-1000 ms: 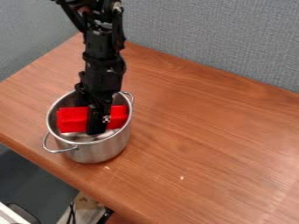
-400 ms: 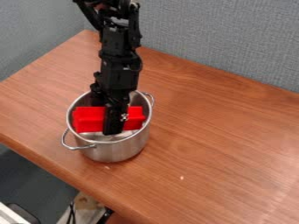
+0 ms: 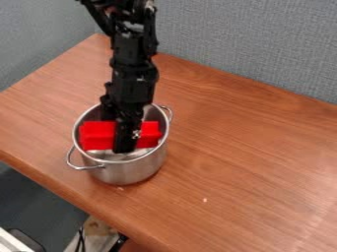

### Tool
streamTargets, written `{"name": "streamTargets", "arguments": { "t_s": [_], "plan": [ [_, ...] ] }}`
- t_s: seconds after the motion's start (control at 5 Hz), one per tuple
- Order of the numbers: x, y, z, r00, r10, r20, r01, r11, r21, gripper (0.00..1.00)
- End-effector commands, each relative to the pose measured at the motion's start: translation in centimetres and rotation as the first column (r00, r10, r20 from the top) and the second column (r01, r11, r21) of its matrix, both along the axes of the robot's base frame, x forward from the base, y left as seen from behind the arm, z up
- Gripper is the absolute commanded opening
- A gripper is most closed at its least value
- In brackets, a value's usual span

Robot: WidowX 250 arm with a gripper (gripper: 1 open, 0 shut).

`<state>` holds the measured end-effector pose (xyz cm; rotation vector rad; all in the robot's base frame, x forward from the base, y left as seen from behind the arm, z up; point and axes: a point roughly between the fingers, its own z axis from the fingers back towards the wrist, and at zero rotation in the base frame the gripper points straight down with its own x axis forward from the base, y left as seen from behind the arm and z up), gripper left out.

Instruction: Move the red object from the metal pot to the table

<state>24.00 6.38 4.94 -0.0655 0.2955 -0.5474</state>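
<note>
The metal pot (image 3: 138,165) stands on the table (image 3: 250,138) near its front-left edge. The red object (image 3: 95,133) lies across the inside of the pot, its top level with the rim. My gripper (image 3: 128,133) reaches straight down into the pot from the black arm above. Its dark fingers (image 3: 126,126) straddle the middle of the red object and are shut on it. The near fingertip is visible inside the pot.
A grey wall (image 3: 250,39) runs behind the table. The table's front edge (image 3: 53,192) passes just left of and below the pot, with floor beyond it. Bare wood stretches to the right of the pot.
Over the last second the pot, the red object and my gripper shifted together to the right and slightly down in the view. Since the last earlier frame almost nothing has moved.
</note>
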Motion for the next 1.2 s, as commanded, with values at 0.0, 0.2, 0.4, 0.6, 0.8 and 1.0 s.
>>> {"name": "streamTargets", "arguments": {
  "t_s": [0.0,0.2,0.4,0.6,0.8,1.0],
  "plan": [
    [0.4,0.6,2.6,0.996,-0.035,0.082,0.036,0.999,-0.007,0.00],
    [0.8,0.5,4.3,0.994,-0.007,0.110,0.007,1.000,-0.001,0.00],
    [1.1,0.4,6.1,0.990,0.022,0.139,-0.023,1.000,0.005,0.00],
    [1.9,-0.8,10.2,0.978,0.038,0.204,-0.048,0.998,0.042,0.00],
    [0.9,-3.3,11.0,0.965,-0.043,0.258,0.039,0.999,0.019,0.00],
    [-0.2,-5.2,10.3,0.950,-0.108,0.293,0.119,0.993,-0.019,0.00]
  ]
}}
